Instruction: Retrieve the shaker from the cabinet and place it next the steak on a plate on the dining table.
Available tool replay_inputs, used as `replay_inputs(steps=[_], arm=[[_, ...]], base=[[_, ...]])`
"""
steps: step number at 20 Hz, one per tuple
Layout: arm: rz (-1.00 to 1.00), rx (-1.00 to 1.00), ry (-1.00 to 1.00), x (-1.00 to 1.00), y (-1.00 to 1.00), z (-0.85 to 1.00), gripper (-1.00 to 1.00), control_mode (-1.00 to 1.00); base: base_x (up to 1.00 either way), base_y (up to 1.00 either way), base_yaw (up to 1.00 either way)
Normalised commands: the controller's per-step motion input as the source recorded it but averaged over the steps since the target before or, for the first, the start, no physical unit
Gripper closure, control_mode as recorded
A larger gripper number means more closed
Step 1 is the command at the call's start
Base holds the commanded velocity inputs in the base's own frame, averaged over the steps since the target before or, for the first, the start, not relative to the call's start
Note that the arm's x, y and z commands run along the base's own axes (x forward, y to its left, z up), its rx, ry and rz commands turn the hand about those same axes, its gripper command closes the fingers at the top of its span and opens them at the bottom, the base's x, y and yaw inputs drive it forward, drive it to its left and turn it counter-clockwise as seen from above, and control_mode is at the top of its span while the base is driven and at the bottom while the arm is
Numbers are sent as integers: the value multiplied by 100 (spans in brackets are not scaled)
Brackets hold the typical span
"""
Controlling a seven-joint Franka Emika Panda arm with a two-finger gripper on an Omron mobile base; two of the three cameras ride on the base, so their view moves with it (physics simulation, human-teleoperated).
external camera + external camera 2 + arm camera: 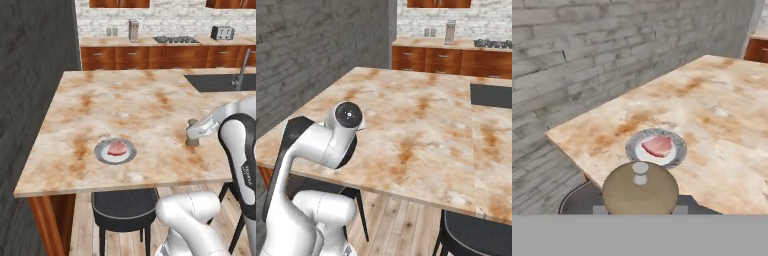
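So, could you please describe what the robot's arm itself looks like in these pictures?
The arm is built of glossy white, rounded segments with dark, nearly black joint sections between them. One joint ends in a round dark cap with a small central mark. Small grey lettering runs along a dark joint band. No loose cables show.

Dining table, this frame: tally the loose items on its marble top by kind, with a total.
Shakers: 1, the shaker, in the gripper at the table's near edge
Plates: 1, the plate on the dining table
Steaks: 1, the steak on that plate
Total: 3
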Motion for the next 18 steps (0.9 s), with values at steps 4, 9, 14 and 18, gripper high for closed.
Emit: replay_inputs(steps=[4,9,14,18], arm=[[51,7,0,73,12,-50,100,-100],[25,4,-1,63,15,-33,100,-100],[3,0,0,52,15,-18,100,-100],[0,0,0,30,11,-17,100,-100]], base=[[0,0,0],[0,0,0],[0,0,0],[0,0,0]])
